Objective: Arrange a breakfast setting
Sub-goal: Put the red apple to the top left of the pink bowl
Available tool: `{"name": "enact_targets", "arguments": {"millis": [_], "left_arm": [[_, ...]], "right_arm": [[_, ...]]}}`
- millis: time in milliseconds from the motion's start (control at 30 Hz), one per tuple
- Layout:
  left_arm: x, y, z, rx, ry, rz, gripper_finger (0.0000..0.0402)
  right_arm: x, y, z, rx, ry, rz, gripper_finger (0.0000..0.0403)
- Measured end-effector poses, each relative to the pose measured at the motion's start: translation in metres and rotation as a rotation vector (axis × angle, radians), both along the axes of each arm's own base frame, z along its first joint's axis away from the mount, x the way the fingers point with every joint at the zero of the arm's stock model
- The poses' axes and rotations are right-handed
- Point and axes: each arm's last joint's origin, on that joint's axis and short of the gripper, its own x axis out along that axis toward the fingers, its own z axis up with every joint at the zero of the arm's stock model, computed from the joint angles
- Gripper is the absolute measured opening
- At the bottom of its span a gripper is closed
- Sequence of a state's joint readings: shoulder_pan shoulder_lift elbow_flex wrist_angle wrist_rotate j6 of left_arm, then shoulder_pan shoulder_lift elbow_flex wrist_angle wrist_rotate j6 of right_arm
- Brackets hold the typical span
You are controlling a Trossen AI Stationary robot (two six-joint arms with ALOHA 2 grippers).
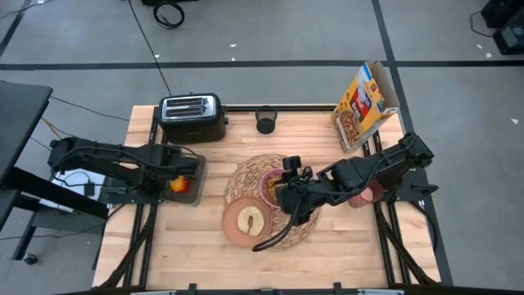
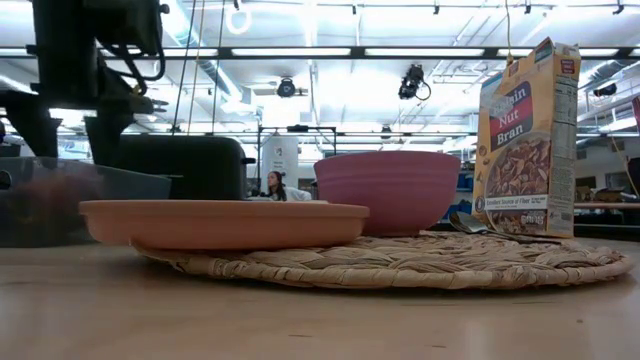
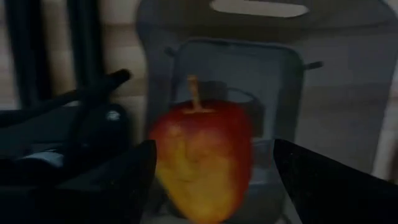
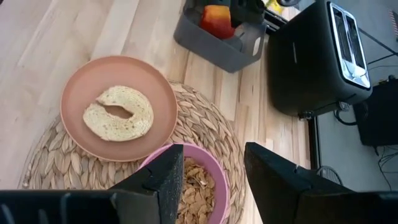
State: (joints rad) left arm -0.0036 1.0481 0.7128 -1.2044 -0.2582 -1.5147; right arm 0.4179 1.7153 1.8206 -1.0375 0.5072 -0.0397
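Note:
A round woven placemat [image 1: 282, 233] lies mid-table. On it stand a pink bowl [image 4: 196, 186] with cereal and a brownish-pink plate [image 4: 118, 115] holding a bagel half [image 4: 118, 113]. A red apple [image 3: 202, 155] sits in a grey bin [image 1: 190, 192] at the table's left. My left gripper [image 3: 214, 146] is open above the bin, over the apple. My right gripper [image 4: 212, 152] is open and empty above the bowl. A translucent pink cup [image 1: 370, 195] shows partly under my right arm. I cannot make out the spoon.
A black toaster [image 1: 192, 117] stands at the far left, a dark cup [image 1: 266, 120] at the far middle and a cereal box [image 1: 364, 102] at the far right. Bare wood lies along the near edge on both sides of the placemat.

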Motion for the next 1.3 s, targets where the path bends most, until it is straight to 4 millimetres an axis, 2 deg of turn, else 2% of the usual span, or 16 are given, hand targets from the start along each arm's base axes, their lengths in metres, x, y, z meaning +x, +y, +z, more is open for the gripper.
{"name": "enact_targets", "arguments": {"millis": [233,400,500,700,900,1067,1200,1300], "left_arm": [[0.008,0.001,-0.012,-0.024,0.035,0.038,0.0327],[0.024,0.000,-0.024,-0.048,-0.071,0.024,0.0327],[0.030,0.000,-0.021,-0.053,-0.119,-0.009,0.0327],[0.037,0.000,-0.001,-0.068,-0.141,-0.085,0.0327],[0.035,-0.009,0.001,-0.139,-0.108,-0.126,0.0327],[0.029,-0.021,-0.014,-0.172,-0.070,-0.110,0.0327],[0.024,-0.021,-0.035,-0.216,-0.076,-0.068,0.0327],[0.024,-0.020,-0.043,-0.184,-0.113,-0.060,0.0327]], "right_arm": [[0.000,0.000,0.000,0.001,-0.004,0.004,0.0176],[0.001,0.000,0.000,0.000,-0.004,0.005,0.0176],[0.000,0.000,0.000,-0.001,-0.002,0.006,0.0176],[0.000,0.000,-0.001,-0.005,0.006,0.006,0.0176],[0.000,-0.001,-0.001,-0.008,0.014,0.004,0.0176],[0.000,-0.001,-0.001,-0.007,0.014,0.002,0.0176],[0.000,-0.001,-0.001,-0.007,0.015,0.002,0.0176],[-0.001,-0.001,-0.001,-0.008,0.016,0.003,0.0176]]}}
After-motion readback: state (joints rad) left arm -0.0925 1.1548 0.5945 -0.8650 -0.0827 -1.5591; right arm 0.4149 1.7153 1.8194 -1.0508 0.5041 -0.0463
